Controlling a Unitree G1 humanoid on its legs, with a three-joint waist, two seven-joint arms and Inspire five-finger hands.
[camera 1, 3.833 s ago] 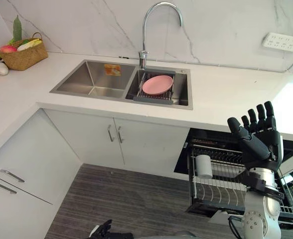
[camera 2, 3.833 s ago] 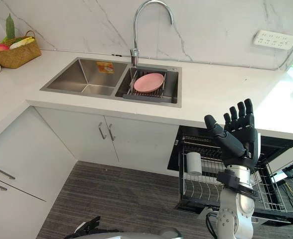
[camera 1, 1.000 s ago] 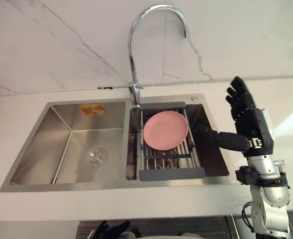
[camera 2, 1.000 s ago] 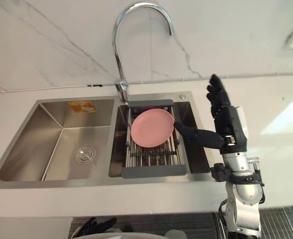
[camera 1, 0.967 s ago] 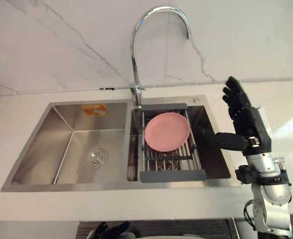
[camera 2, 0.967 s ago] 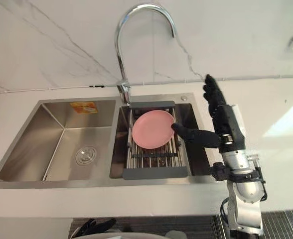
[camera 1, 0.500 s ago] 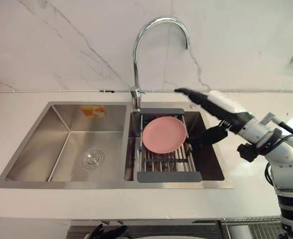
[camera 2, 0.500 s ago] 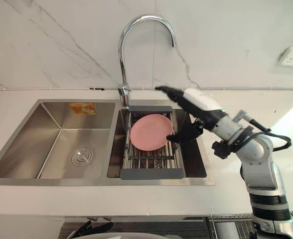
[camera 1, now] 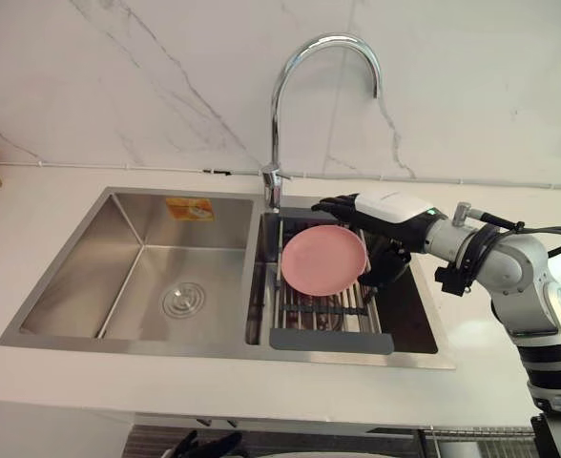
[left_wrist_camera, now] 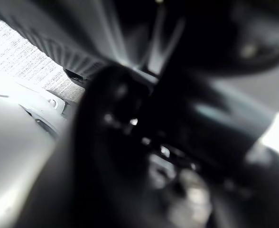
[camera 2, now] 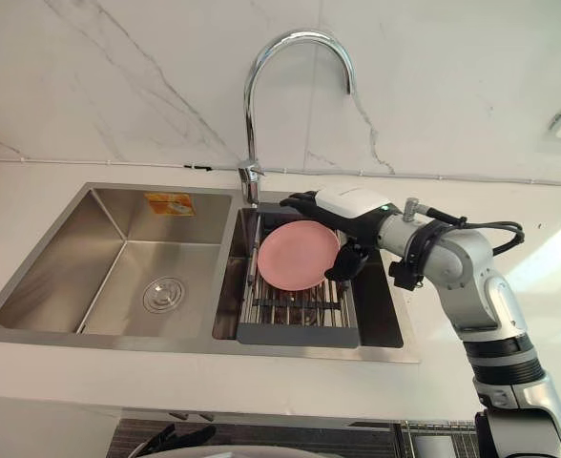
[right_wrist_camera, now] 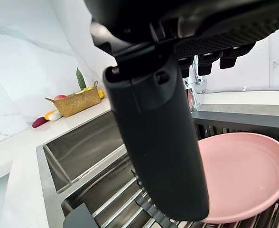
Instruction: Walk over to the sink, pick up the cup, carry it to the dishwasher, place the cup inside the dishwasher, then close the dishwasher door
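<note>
right wrist view shows my right hand (right_wrist_camera: 153, 142) spread wide, holding nothing, above the pink plate (right_wrist_camera: 244, 175) on the rack (camera 1: 330, 340) in the right basin of the sink (camera 1: 118, 250); my thumb perhaps touches its edge.

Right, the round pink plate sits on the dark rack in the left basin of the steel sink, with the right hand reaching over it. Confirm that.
Wrong basin. The round pink plate sits on the dark rack in the right basin of the steel sink, not the left, as the left eye view shows. The right hand does reach over it.
</note>
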